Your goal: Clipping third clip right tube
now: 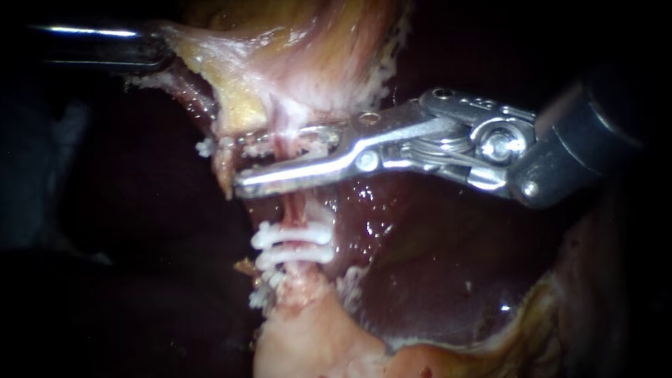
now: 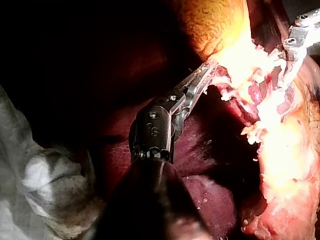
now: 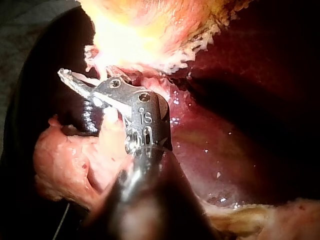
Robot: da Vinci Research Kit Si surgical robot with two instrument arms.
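The right instrument (image 1: 241,164) reaches in from the right, its jaws parted astride the tube (image 1: 292,208), whose long axis runs near-to-far across them, just beyond two white clips (image 1: 294,235) set on it.

tube (image 1: 294,206) between jaws, clips (image 1: 292,234) below

the right instrument (image 1: 238,163) comes in from the right, its jaws apart on either side of the tube. two clips sit lower on it, the liver (image 1: 420,266) to its right. upper left, the left instrument (image 1: 157,49) grips the gallbladder (image 1: 294,56).
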